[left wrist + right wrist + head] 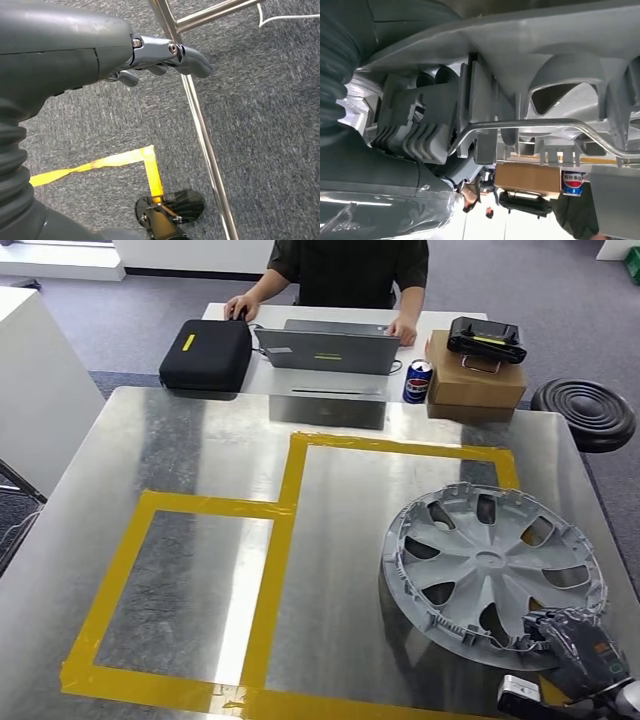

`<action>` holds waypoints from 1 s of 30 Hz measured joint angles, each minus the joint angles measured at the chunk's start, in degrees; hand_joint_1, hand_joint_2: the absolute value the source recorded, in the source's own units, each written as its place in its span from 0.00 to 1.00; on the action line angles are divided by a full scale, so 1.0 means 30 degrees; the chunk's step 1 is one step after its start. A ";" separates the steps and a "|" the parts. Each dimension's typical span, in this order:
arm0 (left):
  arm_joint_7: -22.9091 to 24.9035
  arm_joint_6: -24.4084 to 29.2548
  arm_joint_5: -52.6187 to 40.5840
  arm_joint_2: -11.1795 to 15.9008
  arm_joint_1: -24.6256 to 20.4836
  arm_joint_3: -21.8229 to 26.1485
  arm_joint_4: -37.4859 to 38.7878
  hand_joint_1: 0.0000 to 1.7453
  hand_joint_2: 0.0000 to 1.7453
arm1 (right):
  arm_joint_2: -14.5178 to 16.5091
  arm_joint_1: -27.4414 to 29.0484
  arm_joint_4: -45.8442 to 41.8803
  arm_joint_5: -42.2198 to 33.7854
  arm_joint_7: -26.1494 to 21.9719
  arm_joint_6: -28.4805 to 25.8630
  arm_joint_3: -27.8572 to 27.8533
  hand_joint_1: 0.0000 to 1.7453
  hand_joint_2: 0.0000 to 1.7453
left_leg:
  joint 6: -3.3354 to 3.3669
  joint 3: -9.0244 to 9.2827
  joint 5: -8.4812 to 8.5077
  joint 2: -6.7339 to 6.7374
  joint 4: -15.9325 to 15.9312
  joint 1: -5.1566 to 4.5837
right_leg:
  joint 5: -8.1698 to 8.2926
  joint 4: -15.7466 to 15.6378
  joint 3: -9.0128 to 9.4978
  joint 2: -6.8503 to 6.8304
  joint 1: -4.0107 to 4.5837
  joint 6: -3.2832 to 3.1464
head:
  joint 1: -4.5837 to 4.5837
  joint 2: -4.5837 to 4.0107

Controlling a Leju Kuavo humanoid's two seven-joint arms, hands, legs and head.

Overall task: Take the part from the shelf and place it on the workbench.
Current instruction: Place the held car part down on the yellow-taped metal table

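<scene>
A grey plastic wheel cover is held face down just above the metal workbench, over the right edge of the larger rectangle of yellow tape. My right hand is at the cover's near right rim and grips it. In the right wrist view the cover's ribbed back and its wire ring sit right against my right hand. My left hand hangs beside the bench over grey carpet, holding nothing, with its fingers loosely apart.
Beyond the workbench a person sits at a laptop. Beside it are a black case, a cola can and a cardboard box with a black device on top. A black stool stands at the right.
</scene>
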 joint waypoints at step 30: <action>0.0051 -0.0178 -0.0647 0.0153 -0.0017 -0.0798 -0.0007 0.00 1.00 | 0.1036 -0.2298 0.3739 0.2539 0.1027 -0.1073 0.2936 1.00 1.00 | -0.1141 0.0195 -0.0370 0.0099 0.0248 0.0316 | 0.1724 -0.4313 0.2250 0.0434 0.0015 -0.0560 | -0.0331 0.0000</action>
